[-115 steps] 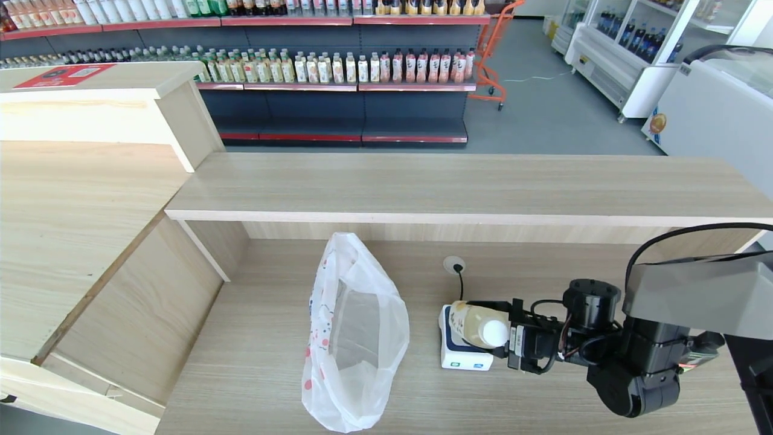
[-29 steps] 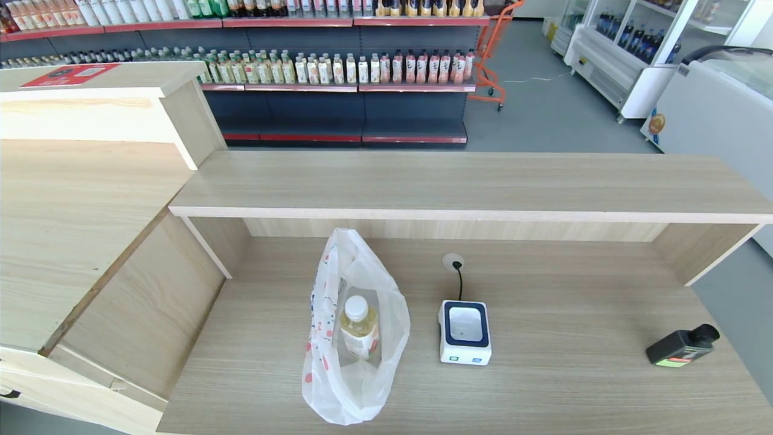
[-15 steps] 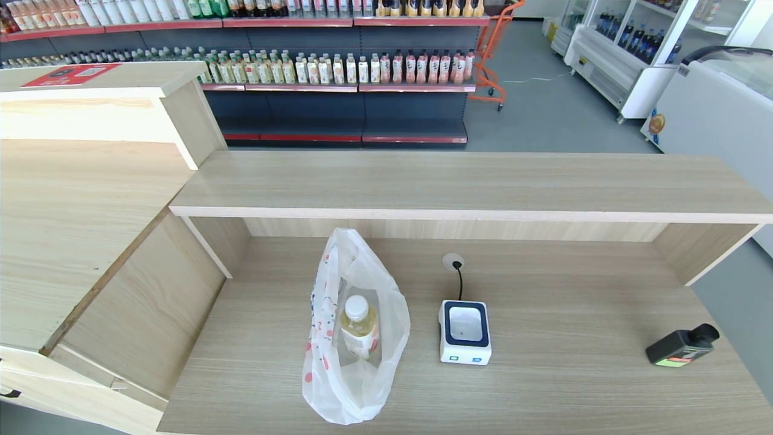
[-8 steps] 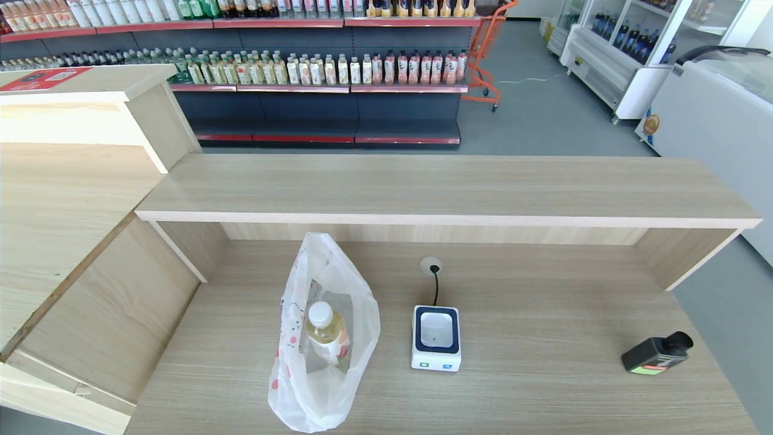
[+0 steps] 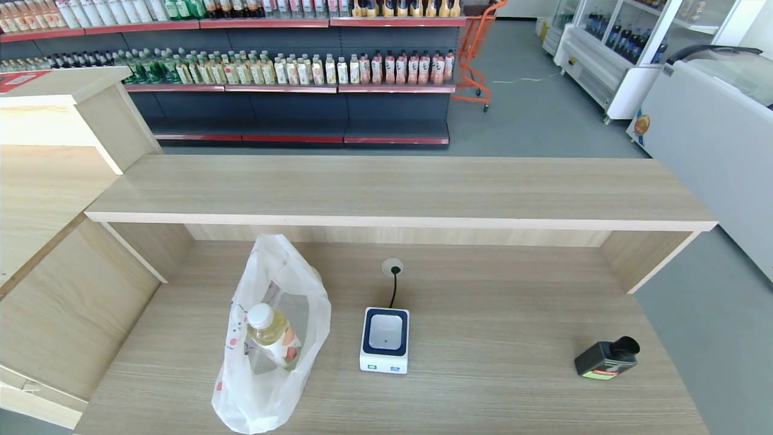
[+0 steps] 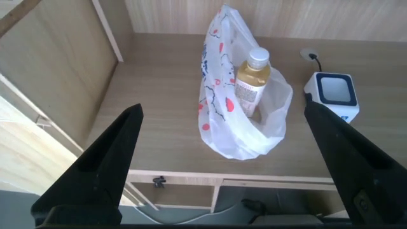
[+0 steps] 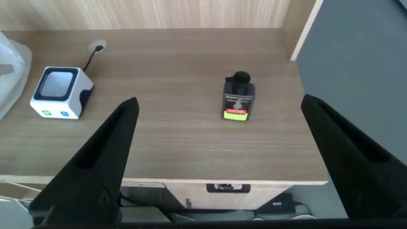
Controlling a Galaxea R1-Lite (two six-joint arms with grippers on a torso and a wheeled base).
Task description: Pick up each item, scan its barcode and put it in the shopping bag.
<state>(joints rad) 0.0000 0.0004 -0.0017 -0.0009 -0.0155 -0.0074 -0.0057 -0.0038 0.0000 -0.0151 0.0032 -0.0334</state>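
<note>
Pincers are both released, with nothing held. The left pincer (image 6: 222, 109) has its dark fingers (image 6: 114, 159) spread wide, above the near edge of the table (image 6: 159, 95). Beyond it the shopping bag (image 6: 213, 89), white plastic with red marks, stands open on the table. A bottle (image 6: 252, 79) with a white cap and pale yellow drink sits inside it, leaning a little. Just beside the bag, toward the robot's right, the white scanner (image 6: 334, 92) rests flat with its dark-framed window facing up. Its black cable (image 5: 394, 287) runs to a round port at the back of the table.

The right pincer (image 7: 219, 102) is likewise wide apart above the near edge. Past it a small black container (image 7: 238, 98) with a green and red label stands upright. It is near the table's right end, well apart from the scanner.
</note>
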